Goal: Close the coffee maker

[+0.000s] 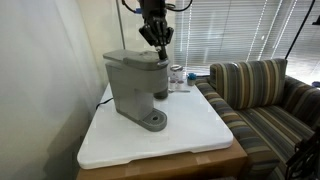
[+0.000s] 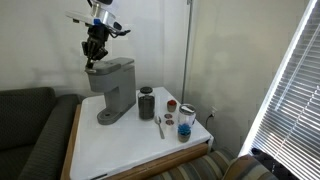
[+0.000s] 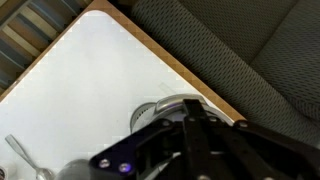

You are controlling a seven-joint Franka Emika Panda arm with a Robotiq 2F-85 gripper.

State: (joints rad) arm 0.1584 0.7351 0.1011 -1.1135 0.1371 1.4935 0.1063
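The coffee maker (image 1: 132, 85) stands on the counter (image 1: 205, 135) close to the wall-side edge, toward the corner next to the dark couch (image 2: 30, 120). The end effector (image 1: 155, 38) hangs right over its top, at the brew-head end. From the wrist view its fingers look clenched together with nothing between them. From where I stand the lid looks low, but I cannot tell whether it has latched.

The main worry is the direction of the push. The brew head overhangs the round drip base (image 3: 160, 108), so a press landing out at that end, or coming in at a slant, could rock the machine forward or make it skate across the smooth white counter. If it slides toward the corner, it has little room before the edge. If it slides the other way, it would meet the dark jar (image 2: 147, 103) just beside it, with the smaller jars (image 2: 180, 115) and the spoon (image 2: 160, 126) beyond.

Clenched fingers make a narrow contact on matte plastic, so they could also slip off the lid sideways. The lid would then be left resting down but not clicked shut.
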